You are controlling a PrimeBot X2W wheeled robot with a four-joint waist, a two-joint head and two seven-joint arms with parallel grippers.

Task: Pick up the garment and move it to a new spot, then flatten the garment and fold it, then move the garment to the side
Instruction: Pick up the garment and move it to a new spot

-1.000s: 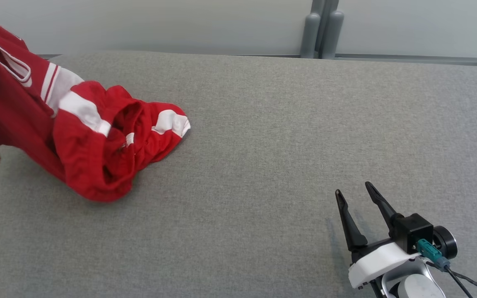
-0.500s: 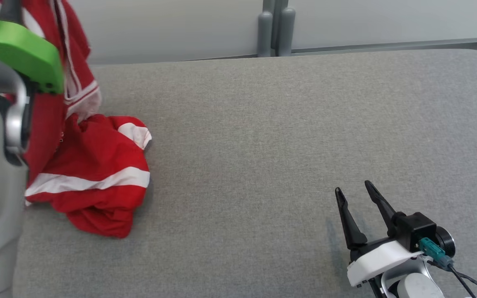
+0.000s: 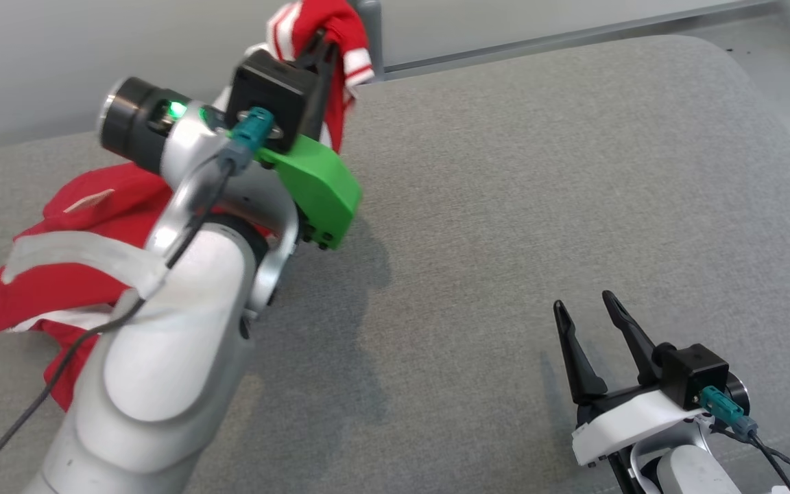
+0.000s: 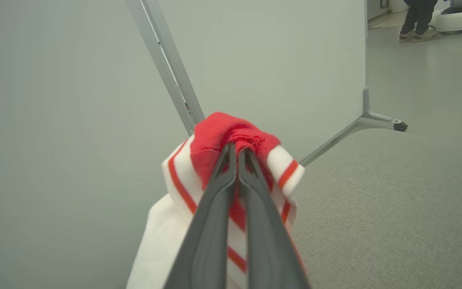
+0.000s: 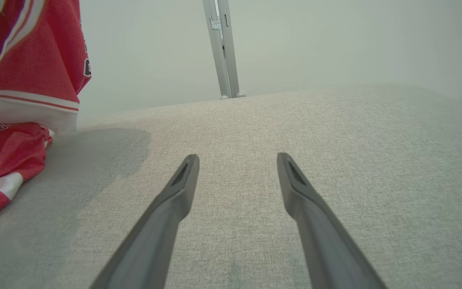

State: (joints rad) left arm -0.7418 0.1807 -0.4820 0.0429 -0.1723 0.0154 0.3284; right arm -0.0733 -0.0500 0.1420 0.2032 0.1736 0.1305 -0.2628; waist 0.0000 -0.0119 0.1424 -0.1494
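Observation:
The garment (image 3: pixel 79 206) is red with white stripes. My left gripper (image 3: pixel 326 41) is raised at the back of the grey table and shut on a bunched red and white edge of the garment (image 4: pixel 235 140). Cloth hangs down from that grip to a crumpled heap at the table's left, partly hidden behind my left arm. In the right wrist view the garment (image 5: pixel 18 100) hangs at the far left and rests on the table. My right gripper (image 3: pixel 583 310) stands open low at the front right, its jaws (image 5: pixel 237 160) apart with bare table between them.
The grey padded table (image 3: pixel 505 206) stretches wide between the garment and my right gripper. Pale partition panels with a metal post (image 5: pixel 223 48) stand behind it. A panel foot (image 4: pixel 379 120) and a person's legs (image 4: pixel 415 20) show far off on the floor.
The head camera has turned, shifting the whole picture. My left arm has come into view and carried the gripped garment edge to the right, toward the table's back. The right gripper has stayed open in place.

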